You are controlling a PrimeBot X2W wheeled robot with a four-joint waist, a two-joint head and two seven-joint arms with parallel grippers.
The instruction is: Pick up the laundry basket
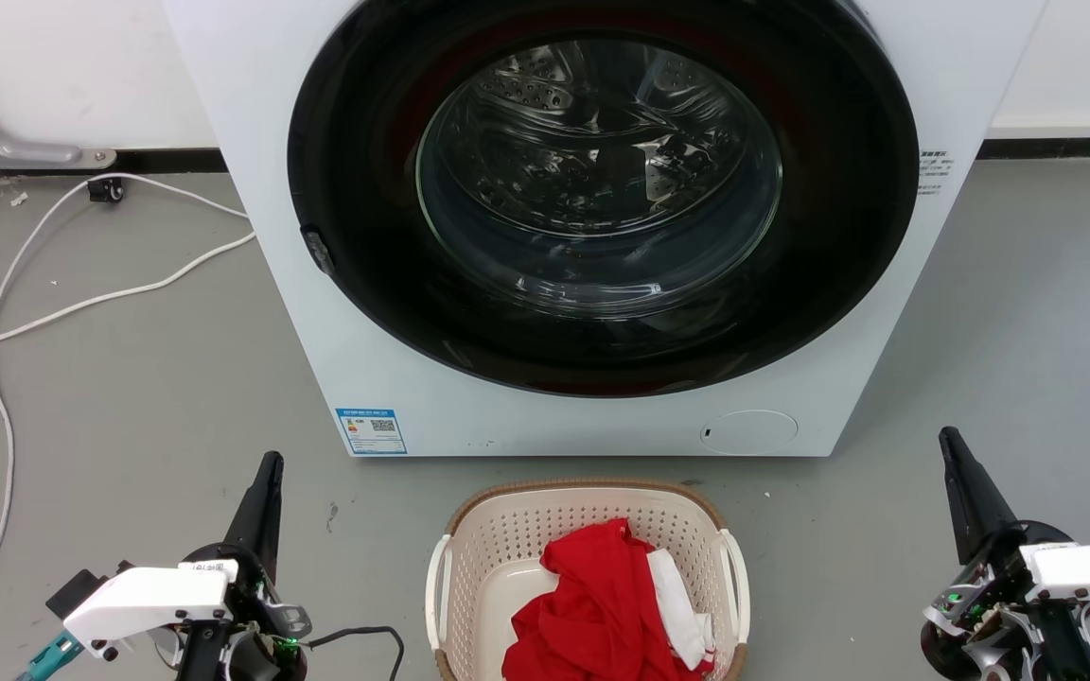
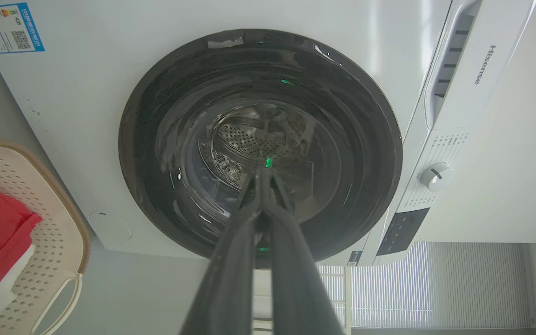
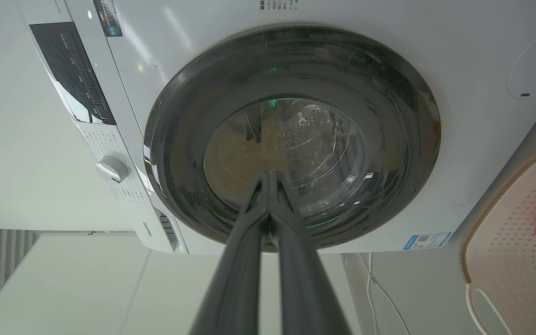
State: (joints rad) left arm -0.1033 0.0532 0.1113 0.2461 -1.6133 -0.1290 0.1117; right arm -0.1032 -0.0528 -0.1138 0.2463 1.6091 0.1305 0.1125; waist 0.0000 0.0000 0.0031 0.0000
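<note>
Head view, basket [image 1: 526, 530] btwn L claw [image 1: 270, 465], R claw [image 1: 950, 445]

We face a white front-loading washing machine [image 1: 545, 421] standing on a grey floor [image 1: 129, 407], its round glass door [image 1: 602, 189] shut and the steel drum [image 1: 545, 95] visible behind it. A blue label [image 1: 371, 431] sits at the lower left corner of its front; a white cable [image 1: 157, 284] trails across the floor to its left.
</note>
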